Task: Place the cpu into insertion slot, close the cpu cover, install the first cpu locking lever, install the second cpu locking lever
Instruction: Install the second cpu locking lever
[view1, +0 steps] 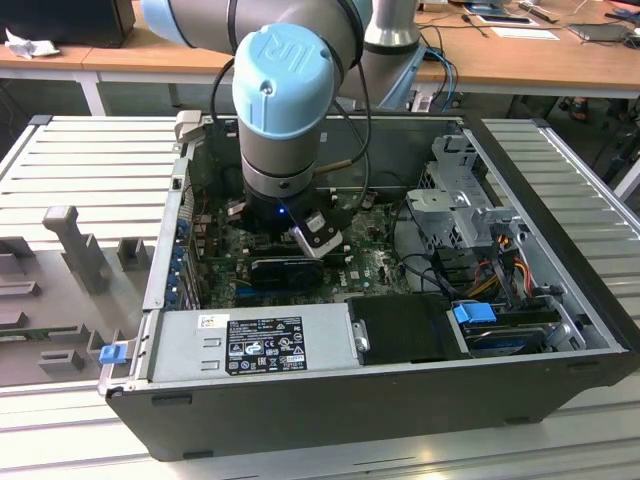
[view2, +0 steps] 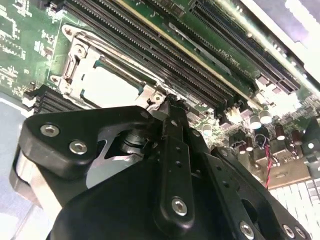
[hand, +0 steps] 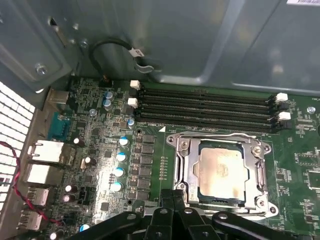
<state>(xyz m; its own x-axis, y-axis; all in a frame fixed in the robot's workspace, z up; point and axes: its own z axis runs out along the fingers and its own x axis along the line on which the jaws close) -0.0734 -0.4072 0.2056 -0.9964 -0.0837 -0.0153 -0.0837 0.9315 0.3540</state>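
Arm: the robot arm reaches down into the open computer case, which lies on a ribbed grey worktop.
Gripper: the gripper hangs low over the green board, just at one edge of the socket. In the second wrist view the gripper has its tips right beside a corner of the metal frame.
Jaws: the black fingers stand together with almost no gap at the tips. I see nothing held between them.
Cpu: the cpu lies flat inside the insertion slot, its pale metal top facing up. In the second wrist view the cpu shows through the frame's opening.
Cpu cover: the cpu cover lies down flat around the chip, so the chip shows through the cut-out centre.
Levers: thin metal rods run along the sides of the frame; if they are hooked or free, I cannot tell.
Memory slots: four long black memory slots run beside the socket, empty, with white clips at the ends.
Other parts: a grey power supply sits at the near wall of the case in the exterior view, and a drive cage is at the exterior view's right.
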